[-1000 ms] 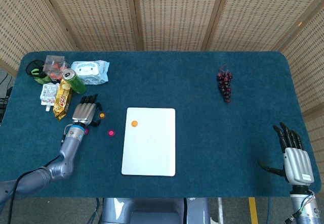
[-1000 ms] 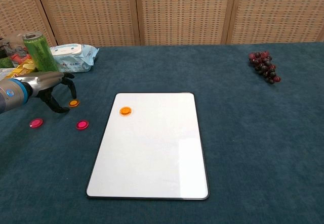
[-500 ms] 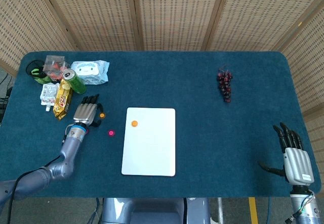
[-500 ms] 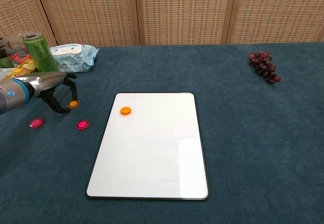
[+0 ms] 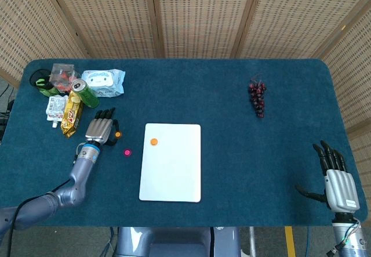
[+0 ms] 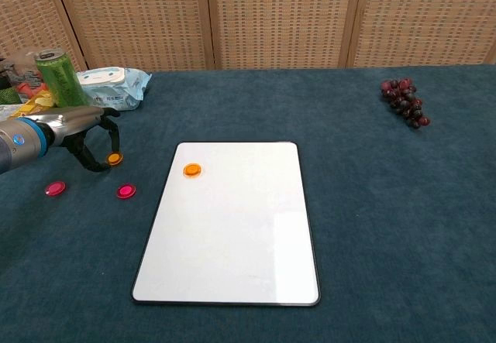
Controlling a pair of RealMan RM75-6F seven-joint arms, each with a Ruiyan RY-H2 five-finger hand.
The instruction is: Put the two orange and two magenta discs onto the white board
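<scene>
The white board (image 5: 171, 170) (image 6: 232, 234) lies mid-table with one orange disc (image 5: 153, 141) (image 6: 192, 169) on its far left corner. The second orange disc (image 5: 117, 134) (image 6: 115, 158) lies on the blue cloth left of the board. My left hand (image 5: 99, 129) (image 6: 84, 132) arches over the cloth beside it, a fingertip (image 6: 115, 143) right at the disc and the thumb apart from it. One magenta disc (image 5: 127, 152) (image 6: 125, 191) lies nearer the board, another (image 6: 55, 188) further left. My right hand (image 5: 335, 178) hovers open at the near right edge.
At the far left stand a green can (image 5: 84, 93) (image 6: 58, 77), a wipes pack (image 5: 104, 83) (image 6: 115, 87), snack packets (image 5: 71, 115) and a clear box (image 5: 62, 74). A bunch of dark grapes (image 5: 257, 97) (image 6: 403, 103) lies far right.
My left hand has crept a little to the right and away from me, bringing its fingertip up to the orange disc, which shifted only slightly. The right hand has not moved.
</scene>
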